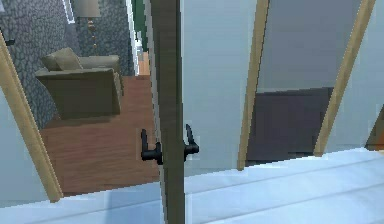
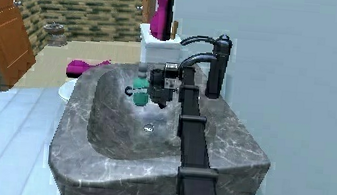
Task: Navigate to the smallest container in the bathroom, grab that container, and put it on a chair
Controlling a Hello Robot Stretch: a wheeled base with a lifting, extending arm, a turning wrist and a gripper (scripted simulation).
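Arm [image 2: 195, 138] out over the grey stone sink [image 2: 83, 144], gripper [image 2: 149, 85] right at a small teal object [image 2: 138, 93]!
The gripper sits just left of the black tap [image 2: 216, 61], the small teal object at its fingers above the basin. Holding it or not, and how the fingers stand, I cannot tell. Behind is a white toilet tank [image 2: 158, 47]. Ahead there's a door [image 1: 168, 90] edge-on with black handles [image 1: 152, 148], and past it on the forward view's left, an armchair [image 1: 85, 88] on wood floor.

The sink [image 2: 82, 157] is rendered in polished grey veined stone. The faucet [image 2: 217, 64] is finished matt black, and the floor [image 1: 100, 150] laid in wood.
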